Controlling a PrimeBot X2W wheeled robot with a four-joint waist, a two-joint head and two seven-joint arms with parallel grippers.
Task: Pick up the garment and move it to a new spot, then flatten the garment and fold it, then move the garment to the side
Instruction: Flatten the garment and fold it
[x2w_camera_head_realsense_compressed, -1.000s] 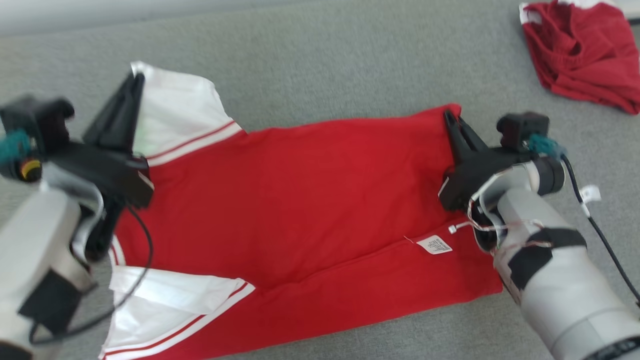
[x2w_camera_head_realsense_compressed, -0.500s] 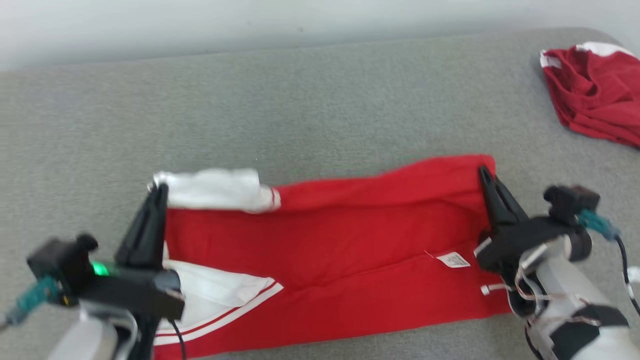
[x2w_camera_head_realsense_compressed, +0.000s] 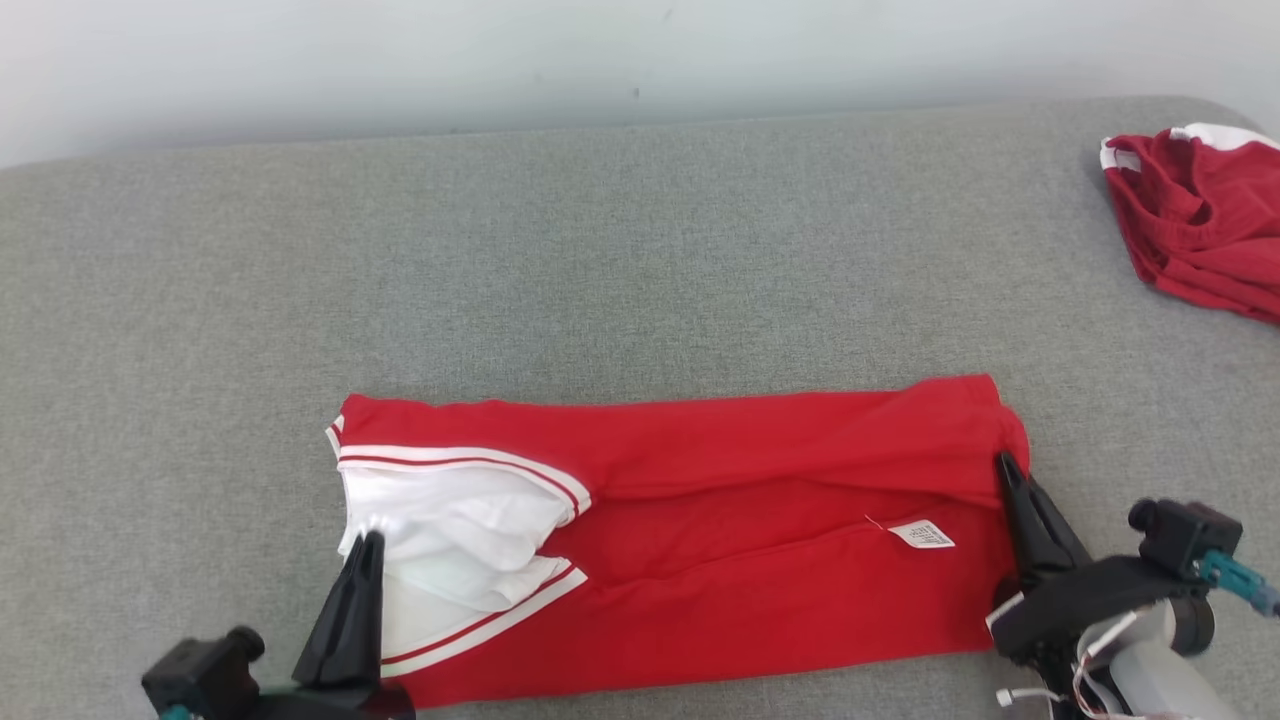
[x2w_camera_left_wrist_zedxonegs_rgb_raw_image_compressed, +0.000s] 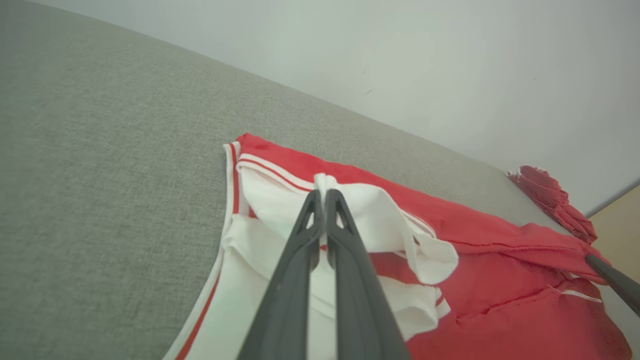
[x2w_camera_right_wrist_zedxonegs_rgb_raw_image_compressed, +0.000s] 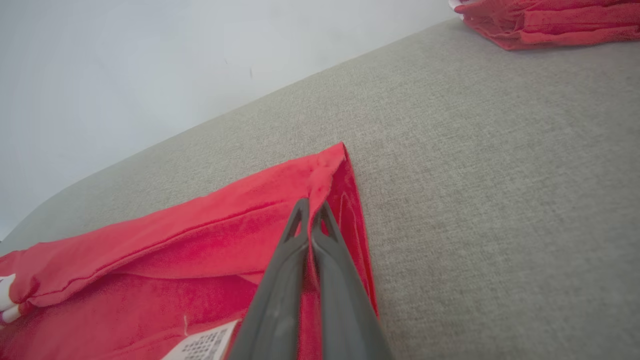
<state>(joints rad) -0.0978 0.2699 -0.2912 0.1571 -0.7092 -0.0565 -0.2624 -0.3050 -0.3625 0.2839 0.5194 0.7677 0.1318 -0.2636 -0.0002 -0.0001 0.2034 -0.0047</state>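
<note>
— Which step is this?
— Folding, I'd judge: left hand pinches the white sleeve, right hand pinches the red hem. The garment lies doubled on the grey fabric surface. Next, release and smooth it flat.
— Anything unclear?
— Both arms are cut off below, the under-layers are hidden, and the far red pile is cropped

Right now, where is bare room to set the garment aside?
Bare: the grey surface between the folded garment and the wall, and the patch left of it. Crowded: the far right, with the crumpled red garment; the folded garment's ends, held by the left gripper and right gripper.
</note>
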